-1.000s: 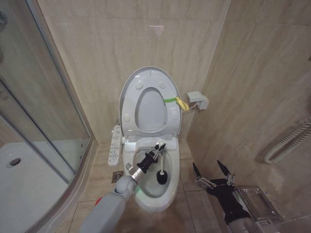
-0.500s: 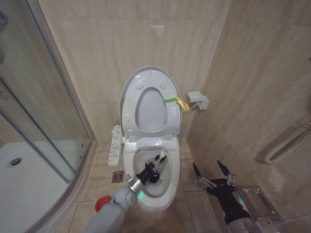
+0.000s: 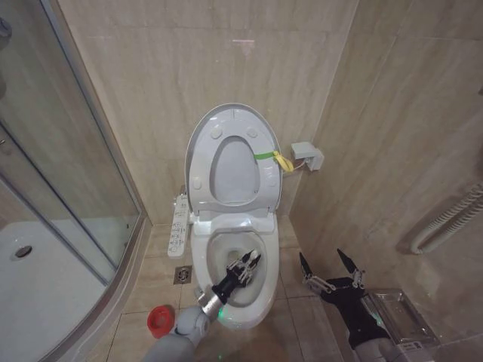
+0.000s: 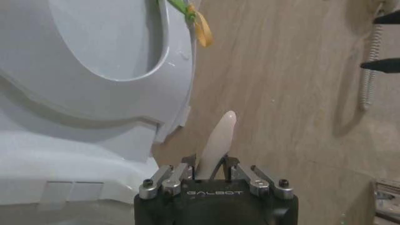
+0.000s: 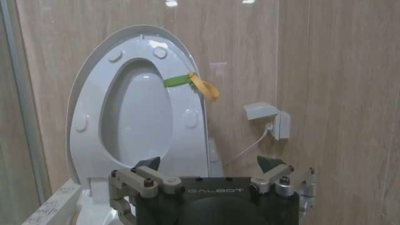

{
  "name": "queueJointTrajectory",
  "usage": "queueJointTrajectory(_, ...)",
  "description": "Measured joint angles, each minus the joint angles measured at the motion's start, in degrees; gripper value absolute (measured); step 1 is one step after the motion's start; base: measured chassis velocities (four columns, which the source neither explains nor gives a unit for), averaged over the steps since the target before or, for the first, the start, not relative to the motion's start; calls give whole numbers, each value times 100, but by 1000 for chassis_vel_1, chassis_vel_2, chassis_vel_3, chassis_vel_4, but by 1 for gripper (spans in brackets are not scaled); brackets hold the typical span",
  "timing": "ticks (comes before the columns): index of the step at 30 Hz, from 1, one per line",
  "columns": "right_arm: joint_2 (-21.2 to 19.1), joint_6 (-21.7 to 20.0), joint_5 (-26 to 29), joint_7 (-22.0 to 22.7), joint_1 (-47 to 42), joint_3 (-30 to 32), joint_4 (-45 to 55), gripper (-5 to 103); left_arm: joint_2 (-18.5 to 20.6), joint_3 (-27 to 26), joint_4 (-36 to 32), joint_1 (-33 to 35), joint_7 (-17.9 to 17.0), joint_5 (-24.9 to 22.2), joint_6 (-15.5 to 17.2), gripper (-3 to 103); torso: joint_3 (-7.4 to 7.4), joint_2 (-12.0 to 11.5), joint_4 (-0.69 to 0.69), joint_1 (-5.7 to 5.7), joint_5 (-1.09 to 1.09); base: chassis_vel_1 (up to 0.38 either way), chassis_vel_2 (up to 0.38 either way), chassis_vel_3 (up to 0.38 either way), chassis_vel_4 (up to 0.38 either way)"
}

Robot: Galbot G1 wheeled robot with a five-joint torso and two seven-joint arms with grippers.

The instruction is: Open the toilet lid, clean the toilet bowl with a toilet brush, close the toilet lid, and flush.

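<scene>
where the head view looks down, the lid (image 3: 230, 158) stands raised against the tiled wall with the seat folded up against it, a yellow-green strap (image 3: 273, 158) tied at its right side. below it the bowl (image 3: 205, 249) lies open. the left gripper (image 3: 247, 267) reaches over the bowl from the near rim, its jaws closed on something pale and thin; the brush's bristle head cannot be made out here. a red holder (image 3: 160, 320) stands on the floor left of the bowl's base, and a button panel (image 3: 179, 225) runs along the bowl's left side. the right gripper (image 3: 329, 265) hangs low beside the toilet on its right, well apart from the bowl, jaws spread wide and holding nothing.

from the left wrist, the brush (image 4: 218, 138) handle's white rounded end slants out to the upper right from between the clamped jaws of the left gripper (image 4: 211, 165), centred between them. behind it are the raised lid (image 4: 93, 51) and the strap (image 4: 195, 18).

from the right wrist, the right gripper (image 5: 211, 164) shows its two fingertips (image 5: 147, 162) standing apart, with the lid (image 5: 134, 108) and the strap (image 5: 194, 83) on the wall beyond, and a small white box (image 5: 269, 117) to the side.
</scene>
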Motion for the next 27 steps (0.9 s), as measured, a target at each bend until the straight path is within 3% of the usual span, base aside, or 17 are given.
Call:
queueJointTrajectory(11,0,0,0,0,0,0,0,100,-28,-94,-536,-288,-103,-379,176,24,1,-1,-2,1,0,0,0,0,0)
queueJointTrajectory(16,-1,0,0,0,0,0,0,100,-57,-122,-67,-190,94,-385,50,21,-2,1,2,0,-2,0,0,0,0)
queueJointTrajectory(18,1,0,0,1,0,0,0,100,-75,-152,235,-188,130,-340,5,21,-2,1,-5,-2,1,0,0,0,0)
queueJointTrajectory(19,-6,-2,0,-4,-1,0,-1,100,-81,-177,270,-201,130,-321,-13,21,0,1,9,0,-6,0,0,0,0)
queueJointTrajectory(20,-6,-2,0,-4,-1,0,-1,100,-81,-177,270,-201,130,-321,-13,21,0,1,9,0,-6,0,0,0,0)
queueJointTrajectory(21,2,0,0,0,0,0,0,100,-65,-206,257,-212,110,-306,-11,17,-2,1,-9,0,3,0,0,0,0)
queueJointTrajectory(22,-2,0,0,0,-1,2,-1,100,-41,-222,182,-185,75,-305,-1,17,0,1,2,-1,-2,0,0,0,0)
queueJointTrajectory(27,0,0,0,0,0,0,-1,100,87,-211,-320,-143,-76,-378,116,17,1,-1,-1,1,0,0,0,0,0)
